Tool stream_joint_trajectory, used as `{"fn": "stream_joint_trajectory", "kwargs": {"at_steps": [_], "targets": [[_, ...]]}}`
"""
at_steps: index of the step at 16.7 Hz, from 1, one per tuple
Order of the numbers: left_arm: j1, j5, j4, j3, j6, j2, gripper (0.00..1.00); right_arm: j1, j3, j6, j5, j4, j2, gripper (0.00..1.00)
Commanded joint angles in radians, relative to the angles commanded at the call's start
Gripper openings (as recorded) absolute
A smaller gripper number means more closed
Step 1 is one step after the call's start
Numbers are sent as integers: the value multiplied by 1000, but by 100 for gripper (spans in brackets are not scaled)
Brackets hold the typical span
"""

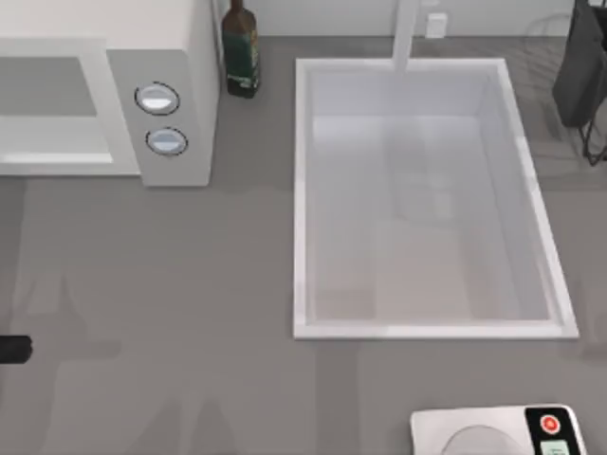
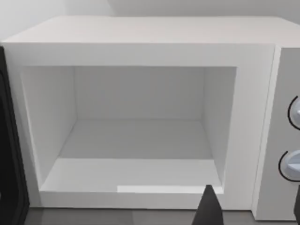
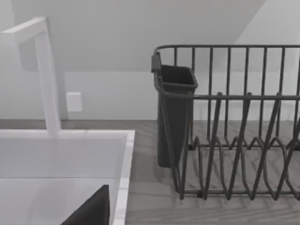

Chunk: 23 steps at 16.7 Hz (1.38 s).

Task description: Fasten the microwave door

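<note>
Your grey worktop [image 1: 190, 313] carries the microwave [image 1: 180, 57] at about ten o'clock in the top view, its cavity [image 2: 136, 126] open toward you. A dark edge at the left wrist view's border may be the microwave door [image 2: 9, 154]; you cannot tell. The left gripper [image 2: 253, 208] sits well in front of the microwave, fingers spread apart. The right gripper [image 3: 91, 211] hangs back from the sink [image 1: 303, 190] and the dish rack [image 3: 234, 140]; whether it is parted you cannot tell.

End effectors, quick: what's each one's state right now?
Left end effector: open, holding nothing, facing the microwave cavity.
Right end effector: cannot be told; its wrist view faces the sink.
</note>
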Motion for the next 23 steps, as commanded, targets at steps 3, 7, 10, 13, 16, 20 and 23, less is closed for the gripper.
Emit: {"fn": "stream_joint_trajectory", "kwargs": {"at_steps": [3,7,10,13,16,20,23], "targets": [[0,0,0,0,0,0,0,0,0,0,0,0,0,100],[0,0,0,0,0,0,0,0,0,0,0,0,0,100],[0,0,0,0,0,0,0,0,0,0,0,0,0,100],[-3,-3,18,-4,0,17,0,0,0,0,0,0,0,100],[-15,-15,115,-22,1,93,0,0,0,0,0,0,0,100],[-27,-27,208,-40,3,168,0,0,0,0,0,0,0,100],[-28,-27,211,-41,3,170,0,0,0,0,0,0,0,100]]}}
